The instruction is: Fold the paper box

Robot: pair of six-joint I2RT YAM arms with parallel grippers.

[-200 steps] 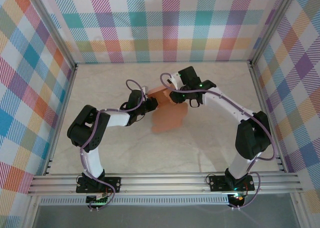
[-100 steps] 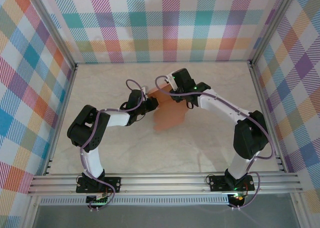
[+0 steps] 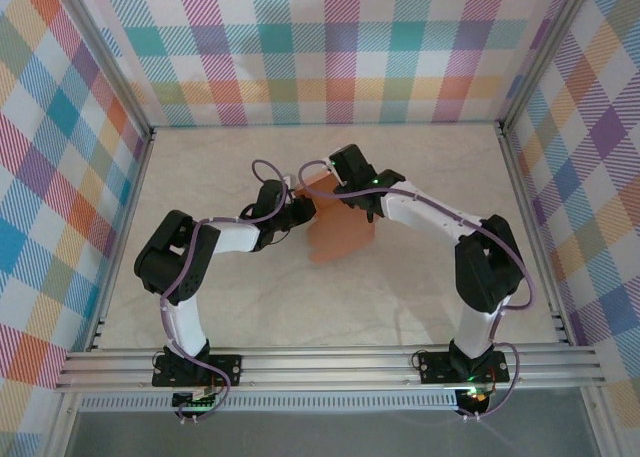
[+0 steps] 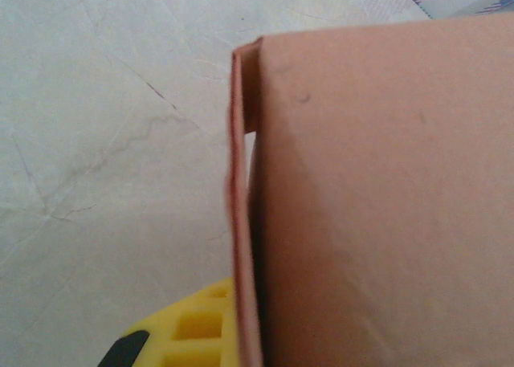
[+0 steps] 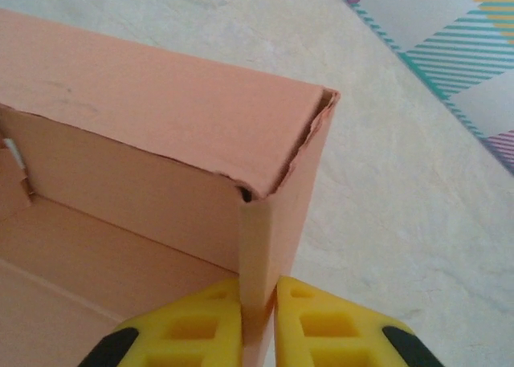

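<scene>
You've got the pale marbled tabletop (image 3: 420, 277) with the salmon-orange card paper box (image 3: 340, 232) mid-table, between the two arms. The box is part-formed: walls up, top open, and on the right wrist view you see bare card floor inside. Right gripper (image 5: 259, 307) is part open around a wall right by a corner, yellow pads (image 5: 193, 331) on both sides of the card but not clamped yet. Left gripper (image 3: 306, 210) is at the box's left edge, closed on a wall, with one yellow pad (image 4: 189, 331) against the card.
</scene>
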